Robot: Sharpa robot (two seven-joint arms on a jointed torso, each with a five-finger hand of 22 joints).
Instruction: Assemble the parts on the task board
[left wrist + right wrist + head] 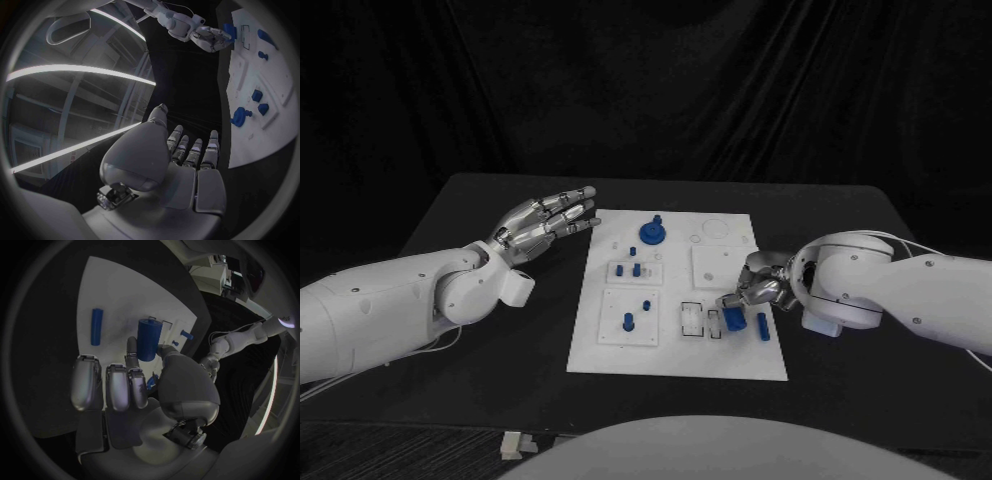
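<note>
A black table (473, 340) stands before dark curtains, with the white board (678, 360) lying in its middle. Near the board's right edge the right hand (756, 290) pinches a blue cylinder (149, 339) between thumb and a finger, on its side just above the board. A blue rod (763, 327) lies flat by that edge. Beyond, a blue knob (653, 234) stands near the far edge. Off the board's left edge, the left hand (545, 220) hovers with fingers spread, holding nothing.

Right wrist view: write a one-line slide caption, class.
Right hand pinches a blue cylinder over the white task board, beside a loose blue rod.
</note>
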